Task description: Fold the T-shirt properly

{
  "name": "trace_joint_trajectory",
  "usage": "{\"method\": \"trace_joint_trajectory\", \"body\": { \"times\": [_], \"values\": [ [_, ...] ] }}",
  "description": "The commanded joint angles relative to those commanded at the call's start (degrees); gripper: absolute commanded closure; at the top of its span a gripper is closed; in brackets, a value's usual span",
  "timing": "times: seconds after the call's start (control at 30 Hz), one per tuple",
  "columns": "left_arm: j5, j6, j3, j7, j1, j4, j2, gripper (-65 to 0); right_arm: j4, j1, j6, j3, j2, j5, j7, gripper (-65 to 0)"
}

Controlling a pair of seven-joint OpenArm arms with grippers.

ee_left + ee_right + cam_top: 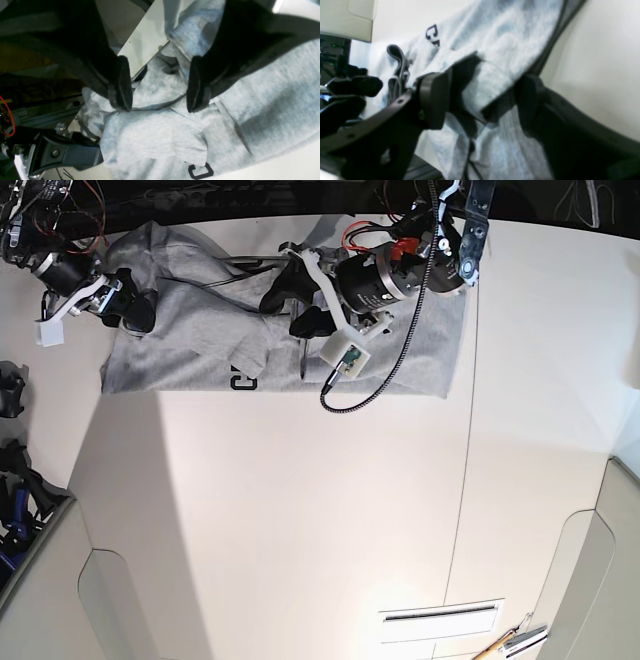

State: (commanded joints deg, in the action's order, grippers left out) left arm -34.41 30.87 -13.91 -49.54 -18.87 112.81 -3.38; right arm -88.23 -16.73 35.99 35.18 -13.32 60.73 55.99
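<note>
The heather-grey T-shirt (190,330) lies crumpled along the table's far edge, with black block letters (240,380) showing at its near hem. My left gripper (290,300) hovers over the shirt's middle. In the left wrist view the left gripper (158,106) is open, its black pads (122,82) spread above a rumpled fold of the T-shirt (155,135). My right gripper (130,305) is at the shirt's left end. In the right wrist view the right gripper (481,100) is open wide, with an edge of the T-shirt (492,50) lying loose between its pads (432,100).
The white table (300,510) stretches toward the near side. A black cable with a small white box (345,352) hangs from the left arm over the shirt. Black gear (10,395) sits past the left edge. Tools (515,642) lie at the near right corner.
</note>
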Motion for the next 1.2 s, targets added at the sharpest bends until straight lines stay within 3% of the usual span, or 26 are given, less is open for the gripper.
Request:
{"method": "trace_joint_trajectory", "body": {
  "times": [0.2,0.63,0.93,1.2],
  "values": [
    [0.04,0.0,0.0,-0.02,0.0,0.0,0.0,-37.5,-6.99,-0.31,-0.72,0.0,0.0,-2.51,0.46,-41.7],
    [1.27,0.0,0.0,0.02,0.0,0.0,0.02,-37.5,-5.73,-0.28,-2.89,-1.95,1.14,-10.91,-2.43,-41.8],
    [1.27,0.0,0.0,-0.46,-0.02,0.0,-0.39,-37.5,-5.73,-0.15,-9.07,-4.35,0.94,-18.84,-5.01,-41.8],
    [2.67,0.0,0.0,-0.85,-0.04,0.0,-0.46,-37.5,-6.78,-0.13,-9.25,-2.56,0.94,-18.69,-4.72,-41.8]
  ]
}}
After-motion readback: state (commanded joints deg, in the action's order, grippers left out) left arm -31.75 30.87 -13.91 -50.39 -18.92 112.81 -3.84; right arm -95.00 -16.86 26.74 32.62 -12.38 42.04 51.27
